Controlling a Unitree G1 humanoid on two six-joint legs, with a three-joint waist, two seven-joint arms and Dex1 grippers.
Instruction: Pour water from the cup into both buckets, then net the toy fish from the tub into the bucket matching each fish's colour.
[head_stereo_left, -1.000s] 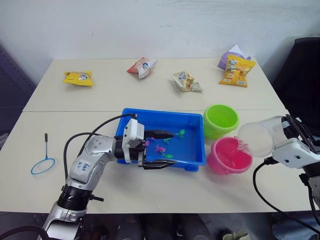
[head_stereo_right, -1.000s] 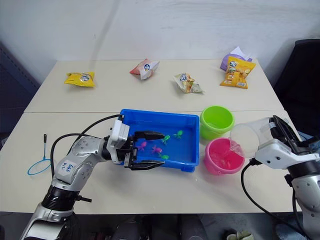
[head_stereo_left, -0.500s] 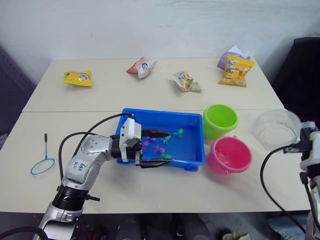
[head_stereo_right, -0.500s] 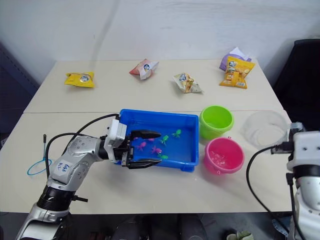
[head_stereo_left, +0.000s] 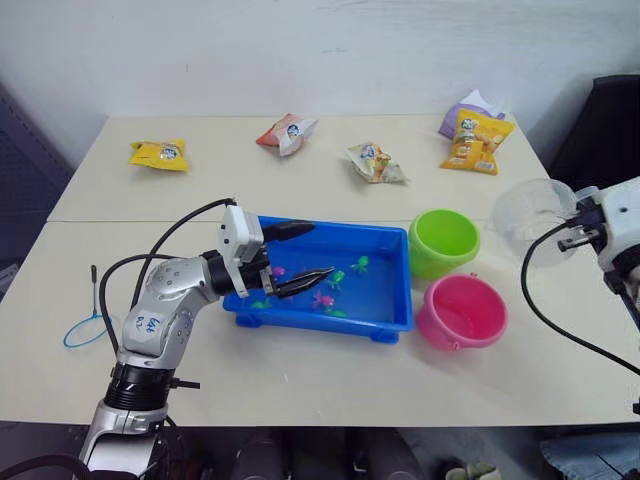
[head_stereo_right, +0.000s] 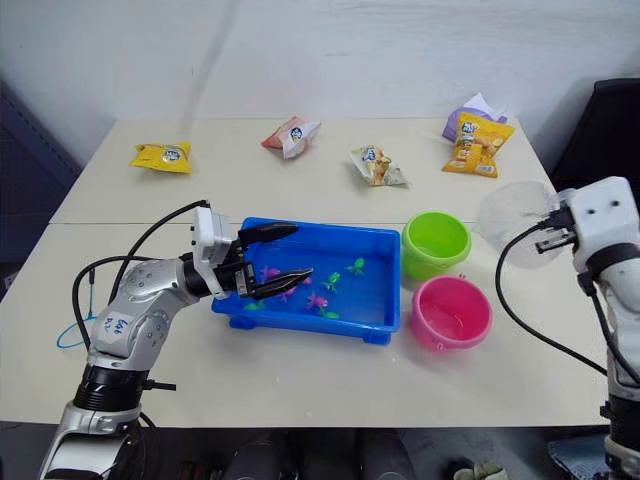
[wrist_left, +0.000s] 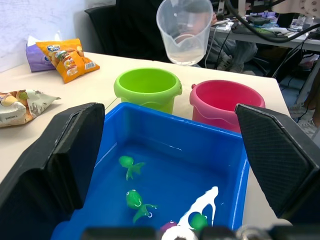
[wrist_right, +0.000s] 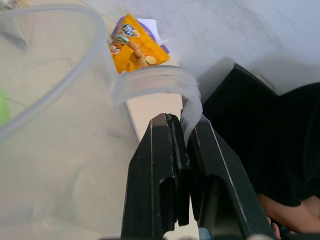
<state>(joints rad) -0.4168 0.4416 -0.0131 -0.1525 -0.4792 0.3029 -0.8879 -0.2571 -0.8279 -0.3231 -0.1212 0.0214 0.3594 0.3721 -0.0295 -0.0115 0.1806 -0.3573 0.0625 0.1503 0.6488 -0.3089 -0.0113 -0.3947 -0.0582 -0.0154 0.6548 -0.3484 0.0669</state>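
The blue tub (head_stereo_left: 330, 229) holds water and several toy fish, such as a green one (head_stereo_left: 360, 264) and a pink one (head_stereo_left: 322, 298). My left gripper (head_stereo_left: 303, 255) hovers open over the tub's left end, with nothing between its fingers. To the tub's right stand the lime green bucket (head_stereo_left: 443, 240) and the pink bucket (head_stereo_left: 460, 311). My right gripper (wrist_right: 182, 125) is shut on the handle of the clear cup (head_stereo_left: 533, 214), which it holds in the air to the right of the green bucket. The net (head_stereo_left: 86, 329) lies on the table at the far left.
Along the table's far side lie several snack bags: a yellow one (head_stereo_left: 157, 153), a red and white one (head_stereo_left: 287, 131), a pale one (head_stereo_left: 373, 162) and an orange one (head_stereo_left: 473, 141). A black chair (head_stereo_left: 605, 130) stands at the right.
The cup was tipped over the pink bucket; it has since swung back to the right, away from the bucket. My left gripper lifted and drew back to the tub's left end.
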